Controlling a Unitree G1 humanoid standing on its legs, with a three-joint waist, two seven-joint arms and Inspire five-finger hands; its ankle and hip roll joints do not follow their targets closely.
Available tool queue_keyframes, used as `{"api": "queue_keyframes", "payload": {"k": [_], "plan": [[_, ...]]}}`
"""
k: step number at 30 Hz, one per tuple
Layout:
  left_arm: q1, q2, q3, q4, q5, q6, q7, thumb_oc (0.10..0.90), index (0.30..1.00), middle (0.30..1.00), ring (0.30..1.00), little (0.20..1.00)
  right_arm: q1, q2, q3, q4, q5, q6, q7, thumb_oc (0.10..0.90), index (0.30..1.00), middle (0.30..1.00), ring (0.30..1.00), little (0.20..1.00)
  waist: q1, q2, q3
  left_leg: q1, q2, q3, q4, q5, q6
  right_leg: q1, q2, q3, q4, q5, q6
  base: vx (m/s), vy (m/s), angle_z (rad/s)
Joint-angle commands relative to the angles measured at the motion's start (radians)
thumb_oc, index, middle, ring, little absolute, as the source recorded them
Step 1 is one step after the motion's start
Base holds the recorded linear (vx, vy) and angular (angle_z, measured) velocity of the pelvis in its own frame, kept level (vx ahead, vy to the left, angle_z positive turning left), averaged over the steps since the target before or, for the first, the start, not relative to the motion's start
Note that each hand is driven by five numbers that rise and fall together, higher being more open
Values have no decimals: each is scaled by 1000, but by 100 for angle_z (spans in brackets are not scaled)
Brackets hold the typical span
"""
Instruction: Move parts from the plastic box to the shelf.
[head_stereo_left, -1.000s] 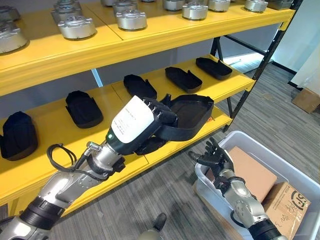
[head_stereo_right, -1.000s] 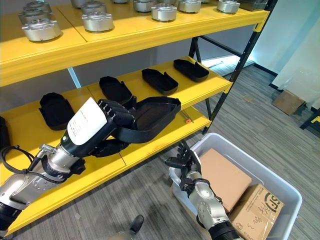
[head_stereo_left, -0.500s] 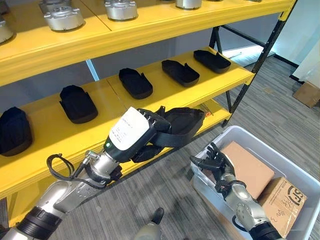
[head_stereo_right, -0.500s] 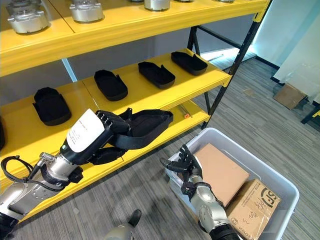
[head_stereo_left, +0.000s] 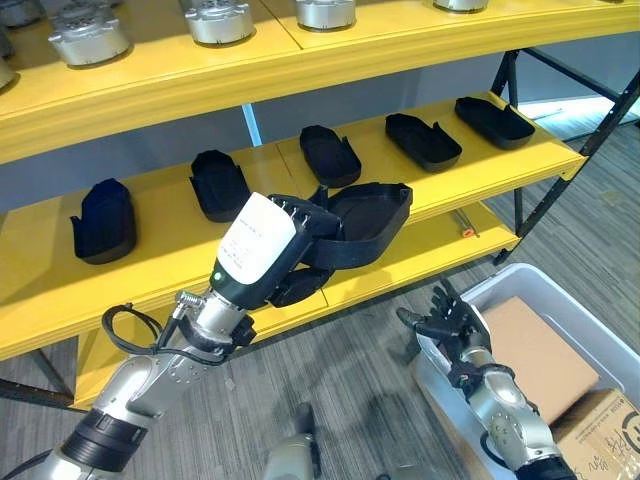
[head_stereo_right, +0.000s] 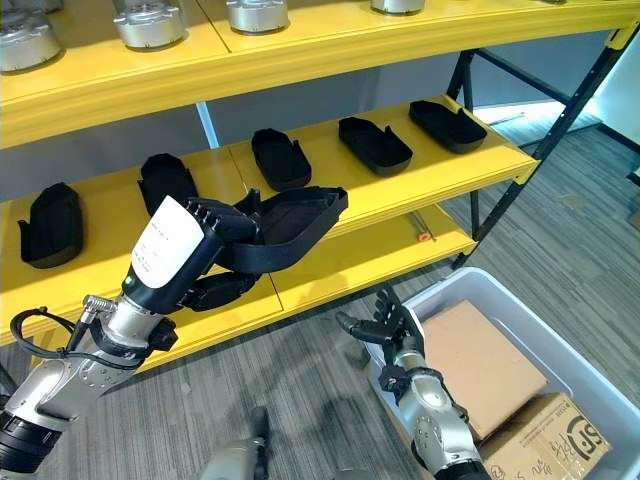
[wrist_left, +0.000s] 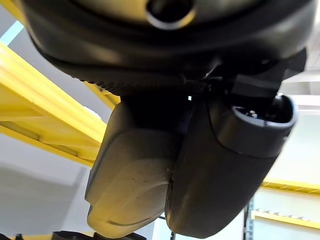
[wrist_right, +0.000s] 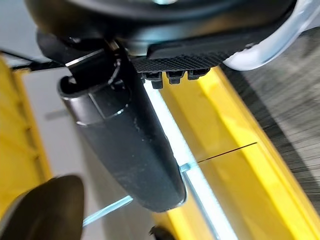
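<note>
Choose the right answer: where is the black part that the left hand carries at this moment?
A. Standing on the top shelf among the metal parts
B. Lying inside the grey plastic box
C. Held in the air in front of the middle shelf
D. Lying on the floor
C: the left hand has its fingers curled round the black part, raised before the middle shelf and not resting on it.

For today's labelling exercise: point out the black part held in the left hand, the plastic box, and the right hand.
black part (head_stereo_left: 368, 214), left eye view, its hollow inside.
plastic box (head_stereo_left: 588, 317), left eye view, its rim.
right hand (head_stereo_right: 392, 326), right eye view, its palm.
</note>
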Motion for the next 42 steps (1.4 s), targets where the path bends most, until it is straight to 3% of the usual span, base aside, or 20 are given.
{"api": "queue_keyframes", "payload": {"k": [1, 5, 7, 10, 14, 21, 30, 38, 42], "plan": [[-37, -64, 112, -103, -41, -6, 114, 400, 300, 300, 300, 300, -77, -46, -40, -63, -35, -42, 22, 900, 1000, 1000, 1000, 1000, -39, 17, -121, 178, 116, -2, -221, 142, -110, -143, 29, 19, 72, 58, 31, 3, 303, 17], [-37, -39, 97, -85, 61, 53, 242, 400, 300, 300, 300, 300, -76, -104, -46, -76, -111, -17, 71, 900, 1000, 1000, 1000, 1000, -80, 23, -142, 222, 194, 29, -167, 222, -140, -185, -28, -5, 117, 51, 30, -2, 470, 30], [-36, -33, 88, -81, 68, 62, 261, 400, 300, 300, 300, 300, -82, -111, -25, -71, -106, -21, 68, 900, 1000, 1000, 1000, 1000, -77, 32, -138, 222, 188, 13, -179, 226, -144, -198, -38, 6, 124, 52, 39, 22, 351, 76], [9, -28, 118, -111, 70, 70, 274, 400, 300, 300, 300, 300, -88, -96, -8, -55, -90, -28, 48, 900, 1000, 1000, 1000, 1000, -58, 63, -133, 265, 156, 8, -237, 171, -153, -198, -74, 15, 120, 59, 75, 75, 363, 23], [27, -19, 138, -110, 76, 69, 278, 400, 300, 300, 300, 300, -87, -65, 9, -48, -124, -33, 25, 900, 1000, 1000, 1000, 1000, -39, 75, -138, 293, 131, 41, -322, 139, -156, -158, -125, -14, 28, 126, 125, 47, 289, 28], [88, -4, 219, -119, 90, 67, 269, 400, 300, 300, 300, 300, -76, -45, -8, -62, -149, -42, 3, 900, 1000, 1000, 1000, 1000, 4, 56, -157, 311, 97, 81, -393, 114, -154, -93, -180, -82, -148, 241, 197, 28, 173, 14], [168, -9, 304, -131, 122, 54, 287, 400, 300, 300, 300, 300, -82, -33, -11, -98, -189, -36, -50, 900, 1000, 1000, 1000, 1000, 64, 31, -167, 286, 84, 99, -398, 105, -151, -59, -207, -147, -252, 302, 234, 15, 110, 7], [213, -26, 355, -131, 105, 42, 306, 400, 300, 300, 300, 300, -51, -71, -79, -114, -246, -22, -43, 900, 1000, 1000, 1000, 1000, 61, 21, -175, 282, 72, 114, -398, 101, -151, -43, -206, -157, -313, 339, 248, 24, 161, -2], [204, -42, 348, -119, 118, -2, 297, 400, 300, 300, 300, 300, -26, -58, -115, -92, -213, -29, -44, 900, 1000, 1000, 1000, 1000, 65, 12, -181, 277, 26, 144, -398, 82, -134, -85, -253, -172, -321, 408, 274, -76, 323, -8]]}}
